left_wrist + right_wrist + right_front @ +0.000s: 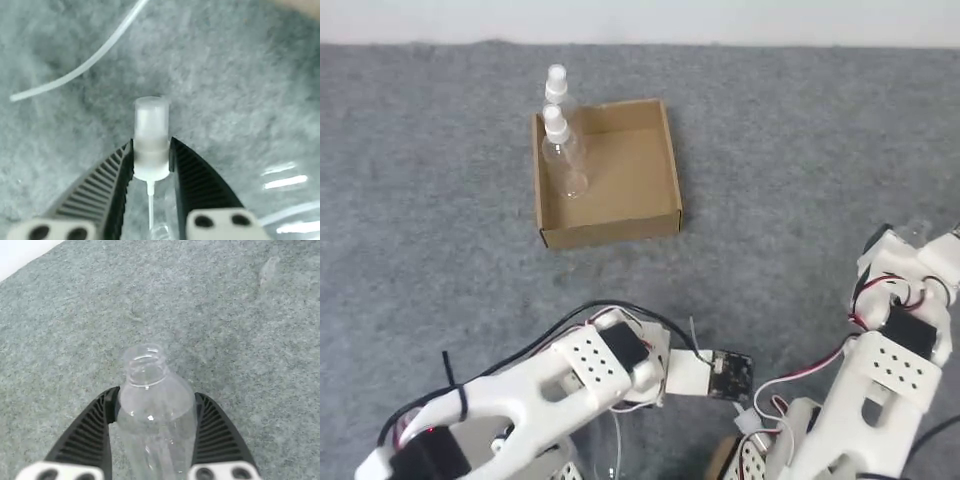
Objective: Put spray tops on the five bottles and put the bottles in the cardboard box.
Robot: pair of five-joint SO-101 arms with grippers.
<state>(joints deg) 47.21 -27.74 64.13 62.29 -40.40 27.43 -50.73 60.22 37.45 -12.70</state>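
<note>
My left gripper [151, 146] is shut on a white spray top [151, 120], whose thin dip tube [150, 202] hangs between the fingers over the grey carpet. My right gripper [156, 396] is shut on a clear bottle [147, 365] with an open neck and no top. The cardboard box [610, 228] sits at the far middle of the carpet. Two clear bottles with white spray tops [563, 150] stand at its far left corner. The left arm [550, 385] is at the near left, the right arm [895, 350] at the near right.
A loose white tube [75, 70] lies on the carpet beyond the held spray top. Glints of clear plastic [285, 177] show beside the left gripper. Open grey carpet [770, 200] lies between the arms and the box.
</note>
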